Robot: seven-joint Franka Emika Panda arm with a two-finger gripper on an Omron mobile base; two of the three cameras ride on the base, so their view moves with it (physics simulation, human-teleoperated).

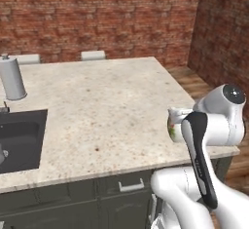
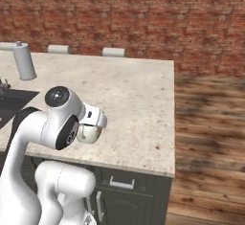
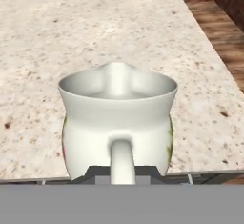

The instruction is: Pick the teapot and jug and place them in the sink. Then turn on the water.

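Observation:
The jug (image 3: 116, 118) is a cream-white pitcher with its handle turned toward the hand and its pouring lip pointing away. My gripper (image 3: 122, 173) is shut on the jug's handle, with the dark fingertips (image 3: 97, 171) on either side of it. In the left base view the jug (image 1: 173, 125) peeks out from behind my forearm, near the counter's front right edge. In the right base view the jug (image 2: 89, 133) hangs just under the hand. I cannot tell whether it rests on the counter. The dark sink (image 1: 22, 140) (image 2: 12, 99) lies far to the left. The teapot is out of view.
A paper towel roll (image 1: 12, 79) (image 2: 24, 62) stands behind the sink on the speckled stone counter (image 1: 107, 106). Two pale chair backs (image 1: 92, 55) show beyond the counter's far edge. Wooden floor (image 2: 210, 123) lies past its right edge. Brick walls close the back.

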